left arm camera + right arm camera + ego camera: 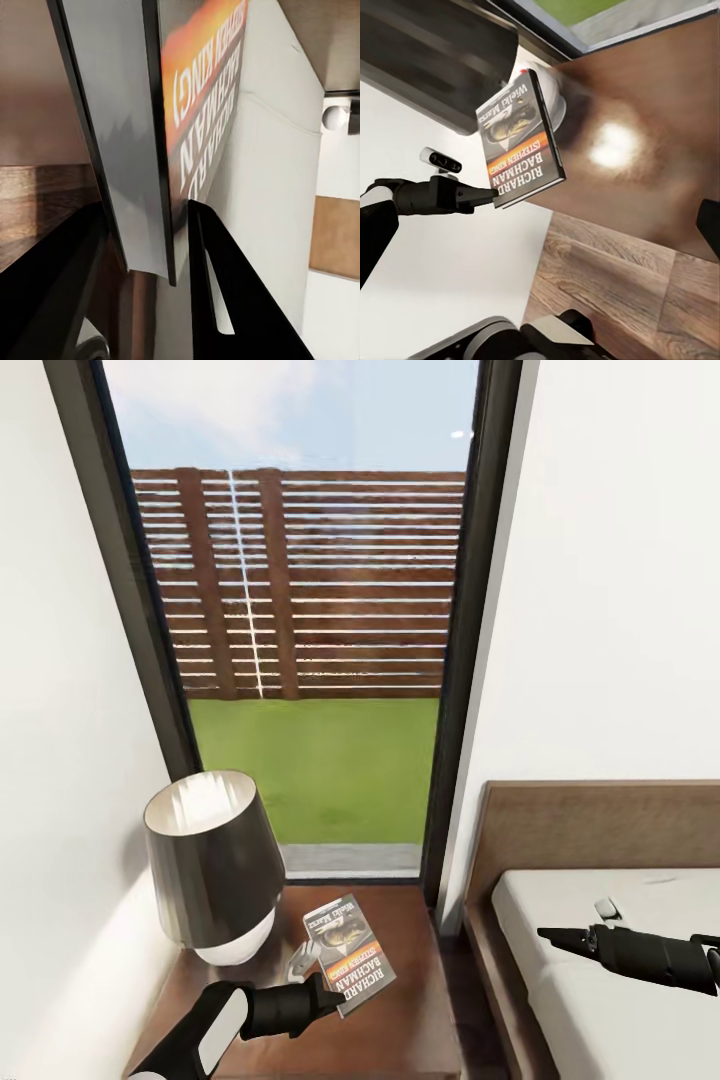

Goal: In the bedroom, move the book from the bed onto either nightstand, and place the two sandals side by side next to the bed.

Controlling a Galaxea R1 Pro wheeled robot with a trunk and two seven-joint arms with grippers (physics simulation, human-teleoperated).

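Note:
My left gripper (335, 992) is shut on a corner of the book (350, 952), a thick hardcover with a dark pictured cover and an orange band. The book hangs tilted over the nightstand (405, 1025), close beside the lamp. In the left wrist view the book (202, 112) stands edge-on between the two black fingers (225, 300). The right wrist view shows the book (521, 142) pinched by the left gripper (491, 196) above the glossy nightstand top (645, 150). My right gripper (545, 934) hovers over the bed (620, 1010), its fingers reading as one dark wedge. The sandals are out of view.
A dark-shaded table lamp (210, 860) with a white base takes up the nightstand's left half. Behind it a tall dark-framed window (310, 660) reaches the floor. The brown headboard (600, 825) stands at the right against the white wall. A narrow strip of wood floor (607, 292) separates nightstand and bed.

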